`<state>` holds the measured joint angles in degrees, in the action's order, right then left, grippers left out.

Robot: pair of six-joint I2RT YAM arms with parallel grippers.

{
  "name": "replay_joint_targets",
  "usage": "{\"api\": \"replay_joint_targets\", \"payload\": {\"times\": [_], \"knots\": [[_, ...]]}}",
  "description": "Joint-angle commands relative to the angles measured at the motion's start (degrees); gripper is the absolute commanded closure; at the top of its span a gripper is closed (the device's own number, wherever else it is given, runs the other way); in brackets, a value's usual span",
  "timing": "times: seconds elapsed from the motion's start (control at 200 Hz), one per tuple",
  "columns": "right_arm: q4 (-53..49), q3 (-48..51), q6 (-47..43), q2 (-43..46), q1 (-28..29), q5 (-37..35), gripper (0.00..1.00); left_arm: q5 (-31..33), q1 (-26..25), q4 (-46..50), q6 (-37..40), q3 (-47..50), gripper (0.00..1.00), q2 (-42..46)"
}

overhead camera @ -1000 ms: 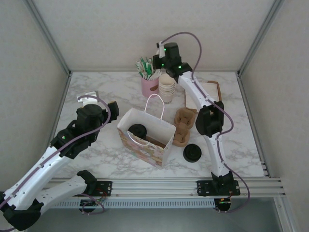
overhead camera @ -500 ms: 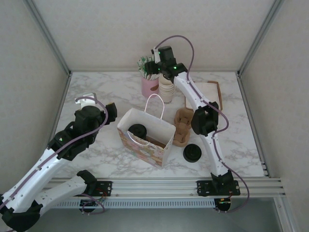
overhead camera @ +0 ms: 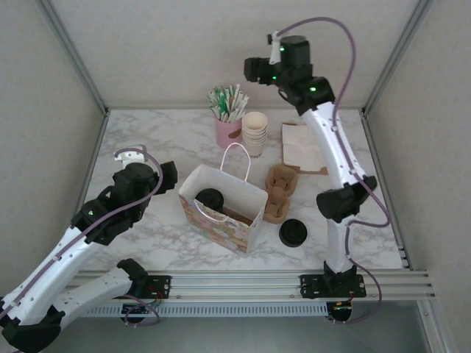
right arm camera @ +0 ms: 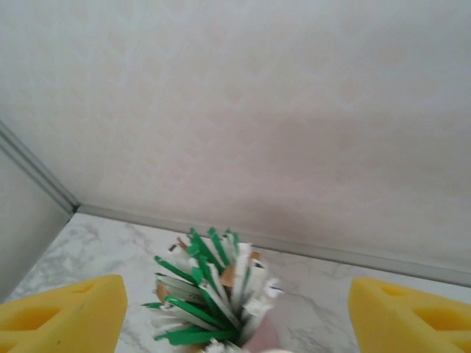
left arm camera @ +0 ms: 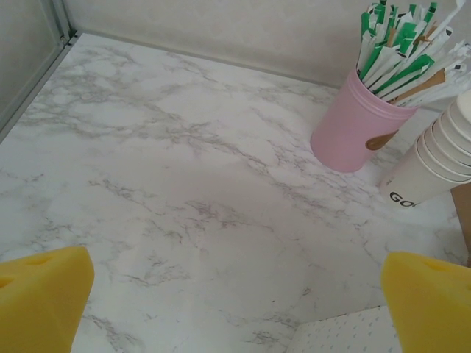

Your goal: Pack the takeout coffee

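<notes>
The takeout coffee (overhead camera: pixel 210 197) shows as a black disc inside the open patterned paper bag (overhead camera: pixel 224 224) at the table's middle. My left gripper (overhead camera: pixel 166 172) hovers left of the bag, open; its yellow pads (left arm camera: pixel 44 301) frame bare marble in the left wrist view, with nothing between them. My right gripper (overhead camera: pixel 255 70) is raised high at the back, above the pink cup of straws (overhead camera: pixel 229 129). It is open and empty, and in the right wrist view the straws (right arm camera: pixel 210 294) lie below, between its yellow pads (right arm camera: pixel 408 312).
A stack of lidless cream cups (overhead camera: pixel 255 132) stands right of the pink cup (left arm camera: pixel 353 121). A brown cardboard cup carrier (overhead camera: pixel 280 191) and a loose black lid (overhead camera: pixel 292 233) lie right of the bag. A shallow brown tray with cream paper lies at the back right.
My right gripper has opened and lifted up and away from the straws towards the back right. The left arm has barely moved.
</notes>
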<state>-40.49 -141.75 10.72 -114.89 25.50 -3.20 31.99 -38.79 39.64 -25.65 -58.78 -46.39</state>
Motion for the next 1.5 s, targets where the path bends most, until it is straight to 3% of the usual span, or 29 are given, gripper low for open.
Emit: {"api": "replay_joint_targets", "payload": {"times": [0.0, 0.23, 0.506, 0.991, 1.492], "knots": [[-1.78, 10.06, -0.35, 5.57, -3.12, -5.10, 0.23, -0.38, 0.55, 0.47, -2.05, -0.30, 0.00, 1.60], [2.91, 32.27, 4.60, 14.62, -14.36, -2.73, 0.23, 0.47, 0.54, 1.81, -3.07, -0.13, 0.00, 2.37], [5.05, 45.86, 6.26, 11.08, -20.24, -1.45, 0.21, -1.95, 0.64, 2.61, -4.65, 1.07, 0.00, 3.10], [6.13, 50.13, 6.04, 1.51, -20.72, -0.21, 0.23, -3.38, 0.64, 3.37, -5.46, 2.01, 0.00, 3.23], [5.95, 48.16, 6.38, -5.86, -20.62, 0.10, 0.37, -3.68, 0.59, 3.70, -5.38, 1.92, 0.00, 3.41]]}}
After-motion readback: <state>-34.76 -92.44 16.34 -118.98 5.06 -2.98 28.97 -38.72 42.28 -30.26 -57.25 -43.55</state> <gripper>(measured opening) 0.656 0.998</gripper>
